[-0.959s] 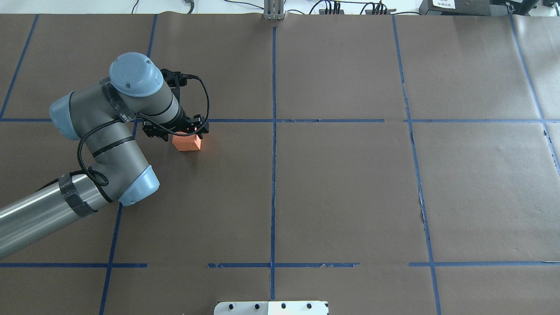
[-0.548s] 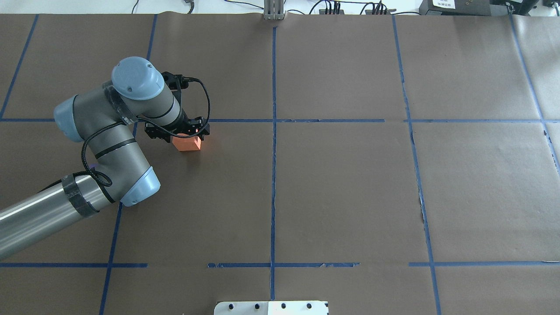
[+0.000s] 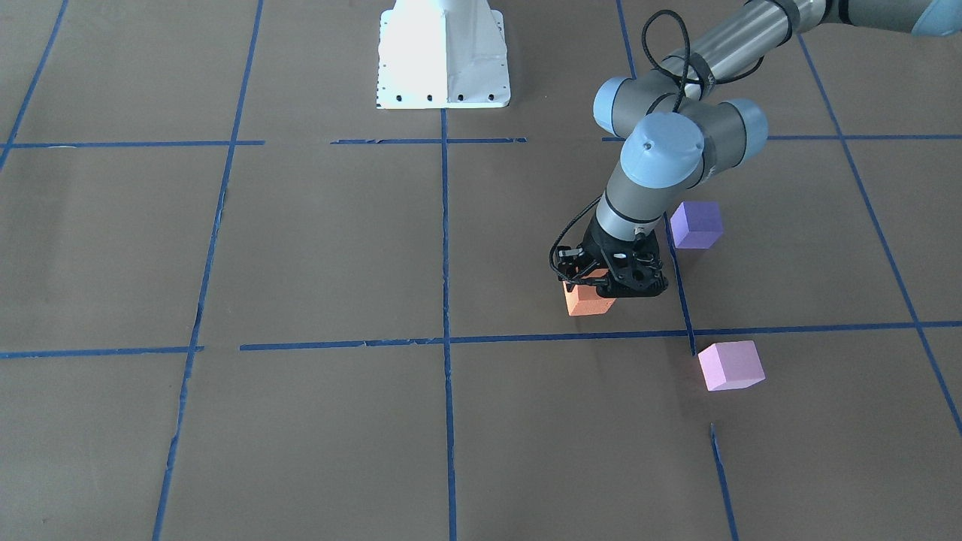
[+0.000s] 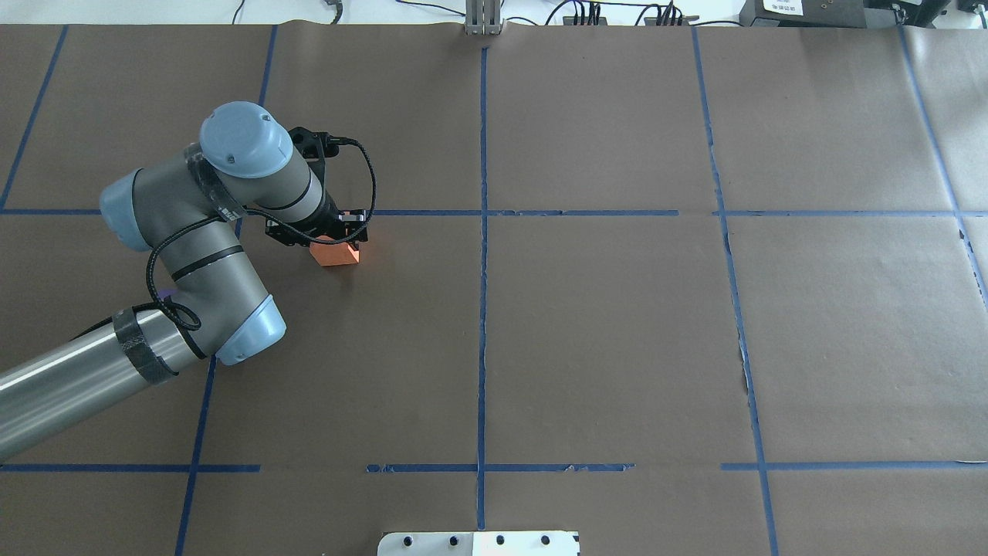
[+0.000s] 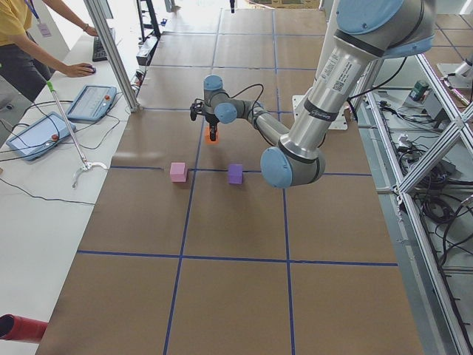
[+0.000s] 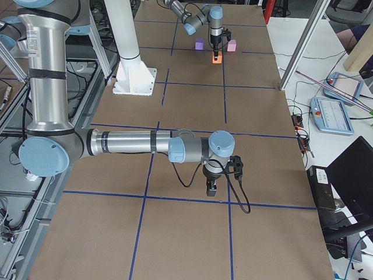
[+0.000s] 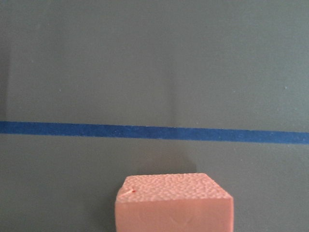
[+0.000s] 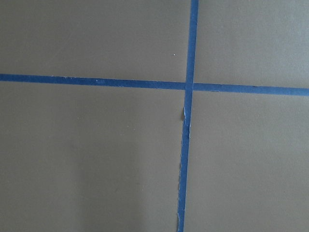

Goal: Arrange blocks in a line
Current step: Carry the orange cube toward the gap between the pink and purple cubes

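Note:
The orange block (image 3: 583,303) sits low at the table under my left gripper (image 3: 610,284), which stands straight over it and is closing on it; the fingers themselves are hidden. The block fills the bottom of the left wrist view (image 7: 174,203), just short of a blue tape line. In the overhead view only its near part (image 4: 340,257) shows below the gripper (image 4: 330,238). The purple block (image 3: 696,224) and the pink block (image 3: 730,365) lie apart on the robot's left side; the arm hides both in the overhead view. My right gripper (image 6: 211,189) hangs over bare table; I cannot tell its state.
Blue tape lines (image 4: 482,232) divide the brown paper table into squares. The robot's white base (image 3: 443,56) stands at the table's near edge. An operator's tablets (image 5: 89,103) lie on a bench beyond the table's far edge.
My left arm has shifted slightly right over the orange block, and its gripper has begun to close. The block has shifted a little the same way.

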Action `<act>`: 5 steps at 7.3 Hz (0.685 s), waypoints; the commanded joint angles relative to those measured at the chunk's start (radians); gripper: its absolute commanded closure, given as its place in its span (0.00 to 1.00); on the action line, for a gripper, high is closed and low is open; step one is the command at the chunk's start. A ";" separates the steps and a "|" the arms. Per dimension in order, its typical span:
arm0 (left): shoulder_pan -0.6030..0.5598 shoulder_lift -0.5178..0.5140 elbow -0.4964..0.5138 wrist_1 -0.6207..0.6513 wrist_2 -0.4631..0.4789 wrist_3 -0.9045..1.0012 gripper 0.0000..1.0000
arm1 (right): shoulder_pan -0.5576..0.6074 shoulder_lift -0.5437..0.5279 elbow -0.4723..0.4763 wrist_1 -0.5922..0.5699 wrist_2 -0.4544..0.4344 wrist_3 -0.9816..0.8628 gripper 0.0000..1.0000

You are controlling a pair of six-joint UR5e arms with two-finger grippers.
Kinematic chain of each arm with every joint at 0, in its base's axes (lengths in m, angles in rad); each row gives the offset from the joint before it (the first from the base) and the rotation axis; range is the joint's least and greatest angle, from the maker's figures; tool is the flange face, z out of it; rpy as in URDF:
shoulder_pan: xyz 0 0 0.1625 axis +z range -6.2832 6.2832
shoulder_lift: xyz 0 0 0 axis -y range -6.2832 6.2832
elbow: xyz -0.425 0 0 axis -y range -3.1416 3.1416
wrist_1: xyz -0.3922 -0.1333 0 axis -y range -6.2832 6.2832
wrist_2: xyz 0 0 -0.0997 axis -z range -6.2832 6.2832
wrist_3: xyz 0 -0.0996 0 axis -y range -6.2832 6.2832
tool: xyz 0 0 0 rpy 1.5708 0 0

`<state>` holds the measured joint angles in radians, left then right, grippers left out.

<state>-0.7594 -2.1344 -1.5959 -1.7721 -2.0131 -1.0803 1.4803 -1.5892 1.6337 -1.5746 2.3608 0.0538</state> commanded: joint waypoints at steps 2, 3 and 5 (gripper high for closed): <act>-0.106 0.161 -0.164 0.111 -0.032 0.195 0.94 | 0.000 0.000 0.000 0.001 0.000 0.000 0.00; -0.121 0.219 -0.167 0.106 -0.035 0.198 0.94 | 0.000 0.000 0.000 0.001 0.000 0.000 0.00; -0.124 0.309 -0.165 0.042 -0.122 0.214 0.94 | 0.000 0.000 0.000 0.001 0.000 0.000 0.00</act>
<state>-0.8796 -1.8812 -1.7595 -1.6872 -2.0933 -0.8750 1.4803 -1.5892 1.6337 -1.5739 2.3608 0.0537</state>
